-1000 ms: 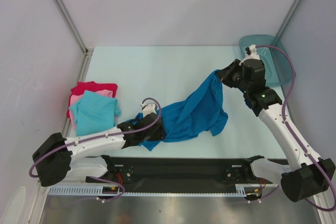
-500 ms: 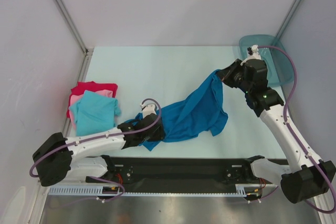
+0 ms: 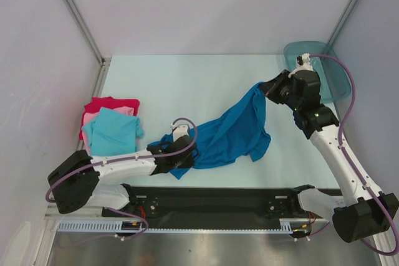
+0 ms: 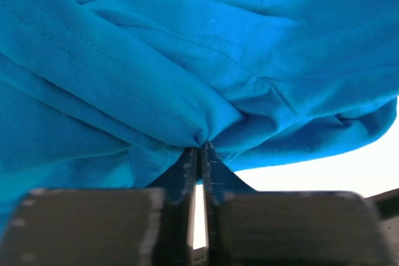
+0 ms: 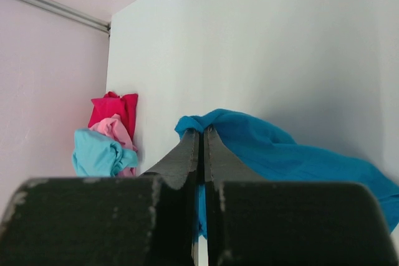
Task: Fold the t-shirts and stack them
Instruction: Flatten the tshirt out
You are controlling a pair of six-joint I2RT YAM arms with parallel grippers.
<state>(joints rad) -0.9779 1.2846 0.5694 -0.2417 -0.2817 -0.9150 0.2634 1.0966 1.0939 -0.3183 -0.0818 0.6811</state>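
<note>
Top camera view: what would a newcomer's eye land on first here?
The bright blue t-shirt stands out, stretched diagonally across the near middle of the table. It is pinched at its far right corner by the right arm's fingers and at its near left end by the left arm's fingers. Next comes the stack by the left edge: a turquoise t-shirt on a pink one on a red one.

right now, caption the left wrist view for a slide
The left gripper pinches a bunched fold of the blue t-shirt, jaws shut.
</note>
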